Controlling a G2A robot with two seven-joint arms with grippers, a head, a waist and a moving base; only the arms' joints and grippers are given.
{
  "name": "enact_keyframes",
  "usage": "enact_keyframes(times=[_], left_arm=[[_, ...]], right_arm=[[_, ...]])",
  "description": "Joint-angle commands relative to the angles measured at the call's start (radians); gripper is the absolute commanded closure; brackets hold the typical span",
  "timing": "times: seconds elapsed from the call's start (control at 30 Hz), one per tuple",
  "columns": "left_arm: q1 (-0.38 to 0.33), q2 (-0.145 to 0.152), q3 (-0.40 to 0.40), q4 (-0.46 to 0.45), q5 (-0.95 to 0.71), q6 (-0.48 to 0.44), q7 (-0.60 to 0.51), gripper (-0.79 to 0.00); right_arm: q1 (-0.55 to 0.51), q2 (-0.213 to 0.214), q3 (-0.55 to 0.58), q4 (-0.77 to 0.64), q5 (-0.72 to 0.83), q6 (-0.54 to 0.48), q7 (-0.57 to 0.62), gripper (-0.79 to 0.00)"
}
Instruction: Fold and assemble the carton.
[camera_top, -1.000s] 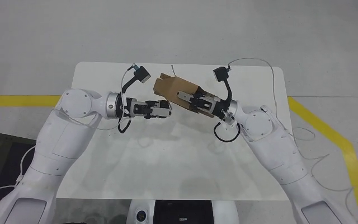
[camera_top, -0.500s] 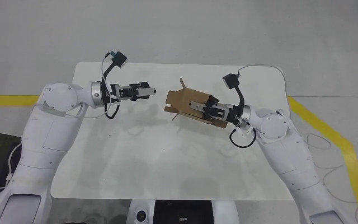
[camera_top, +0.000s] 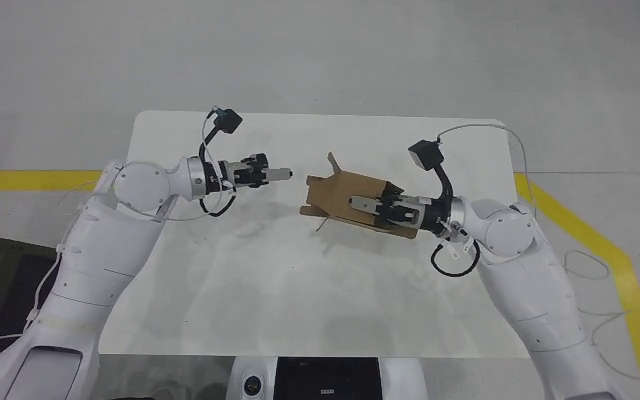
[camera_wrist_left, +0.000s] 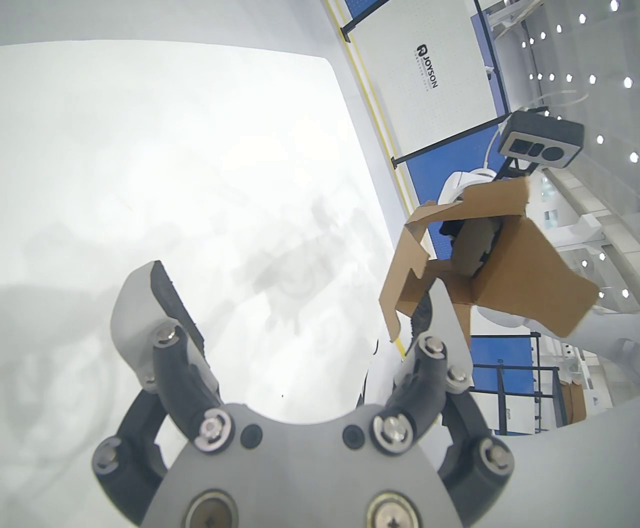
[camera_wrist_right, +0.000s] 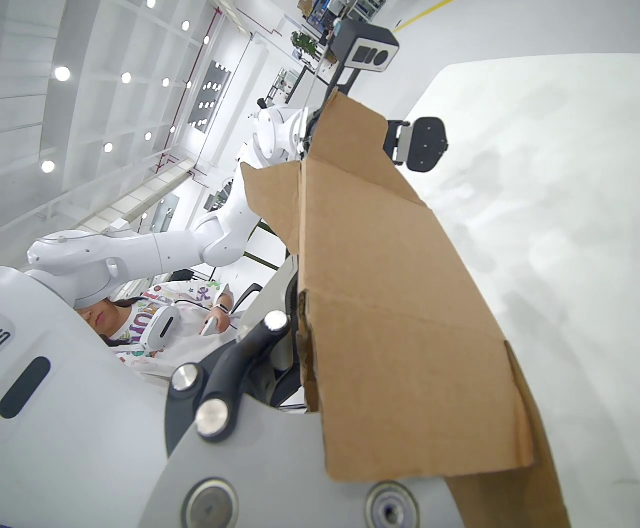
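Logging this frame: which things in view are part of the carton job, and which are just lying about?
Part of the job:
carton, held by the right gripper
left gripper, open, apart from the carton

Just there:
white table
yellow floor line
white board on a blue stand, in the room behind

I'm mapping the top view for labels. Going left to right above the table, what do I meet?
In order: left arm's wrist camera → left gripper → carton → right arm's wrist camera.
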Motion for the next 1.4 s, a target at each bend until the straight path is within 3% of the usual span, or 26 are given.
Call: enact_keyframes(times=[0.0, 0.23, 0.6, 1.37], left_arm=[[-0.006, -0.004, 0.016, 0.004, 0.019, -0.002, 0.017, -0.785], [-0.03, -0.018, 0.063, 0.027, 0.095, -0.007, 0.068, -0.785], [-0.055, -0.033, 0.106, 0.014, 0.061, -0.065, 0.013, -0.785], [-0.045, -0.027, 0.078, -0.033, -0.013, -0.091, -0.063, -0.785]], right_arm=[[0.002, 0.001, 0.0, -0.006, 0.017, -0.002, 0.006, 0.0], [0.011, 0.002, -0.003, -0.006, 0.052, -0.001, 0.012, 0.0], [0.053, -0.01, -0.053, 0.026, 0.048, -0.012, -0.037, 0.0], [0.091, -0.025, -0.107, 0.047, 0.018, -0.01, -0.092, 0.0]])
